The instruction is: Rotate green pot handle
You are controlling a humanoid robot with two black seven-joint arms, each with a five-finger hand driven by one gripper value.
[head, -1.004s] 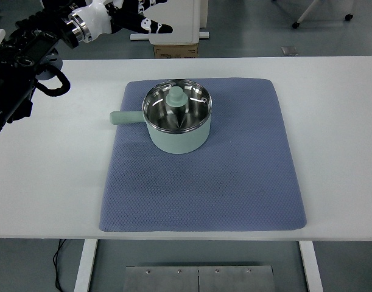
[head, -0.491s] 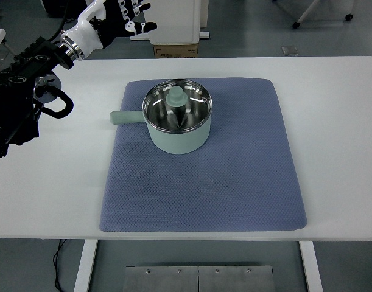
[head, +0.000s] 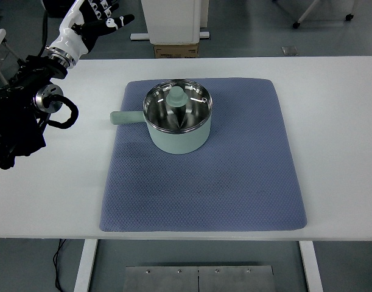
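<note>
1 left hand (head: pixel 94 17), fingers spread and empty, hangs well apart from the green pot (head: pixel 176 119).

Blue mat (head: pixel 234 176) on white table (head: pixel 338 121), cardboard box (head: pixel 175 50) beyond

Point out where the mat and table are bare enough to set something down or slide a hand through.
The blue mat is bare in front of and to the right of the green pot. The white table is bare right of the mat. The left strip is tighter: the pot handle points toward the left arm, whose left hand is raised at the far corner.
</note>
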